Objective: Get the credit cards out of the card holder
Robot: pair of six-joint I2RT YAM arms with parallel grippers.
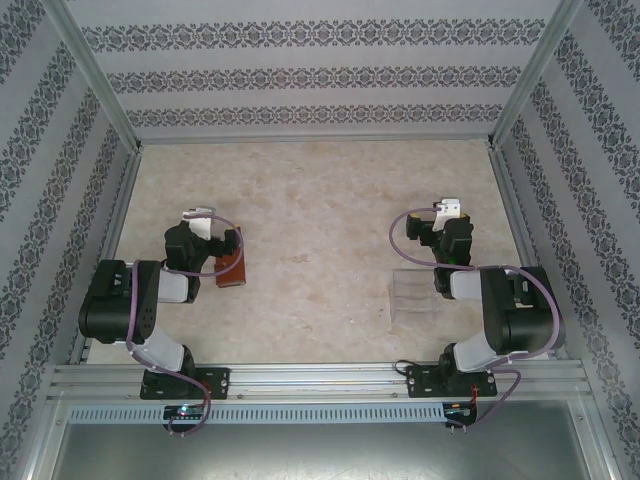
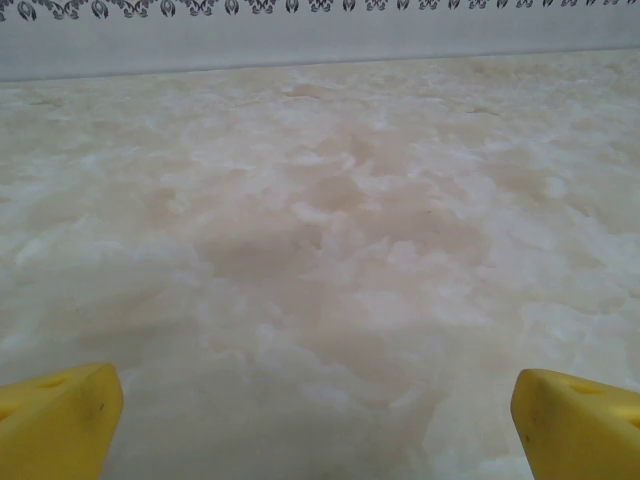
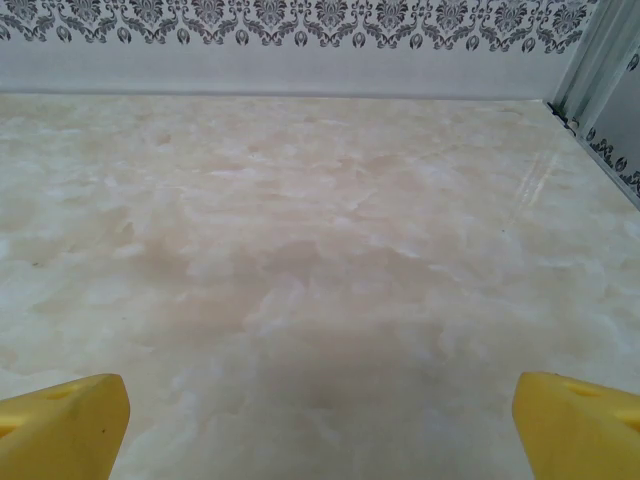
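The card holder (image 1: 230,268) lies on the surface (image 1: 320,200), well left of the clear box (image 1: 413,296). The left pincer (image 2: 320,425) and the right pincer (image 3: 320,425) are both released, spread wide.

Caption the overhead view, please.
Brown card holder by the left arm, clear box by the right arm, on a marbled table.

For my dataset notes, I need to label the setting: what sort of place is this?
Probably a robot test enclosure, not a home: a left arm and a right arm bolted to an aluminium rail, a marble-look tabletop, and wallpaper-patterned panels walling it on three sides.
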